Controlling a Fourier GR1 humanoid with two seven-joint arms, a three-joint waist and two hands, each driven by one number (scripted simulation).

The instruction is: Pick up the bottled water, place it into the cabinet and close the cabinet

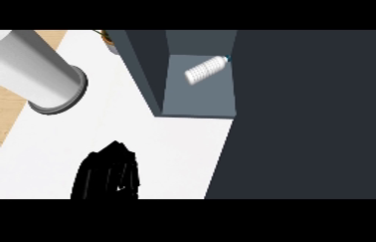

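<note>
White countertop (147, 136) was seen w/ a dark grey open cabinet (198, 99) on it; the clear ribbed plastic water bottle (204, 69) lay tilted inside, apart from any hand. Left hand (106, 174) was seen low, empty; whether fingers were curled couldn't be told. Right hand wasn't seen. Closing judged next: the dark door panel (301, 111) should be pushed w/ flat fingers, bottle kept clear.

The bottled water (205, 69) lies tilted inside the open cabinet (198, 99), cap toward the back right. A dark door panel (301, 116) fills the right side. On the white counter (169, 146), a black hand (106, 176) shows at the lower edge; a grey-white cylinder with a dark base stands at the upper left.
</note>
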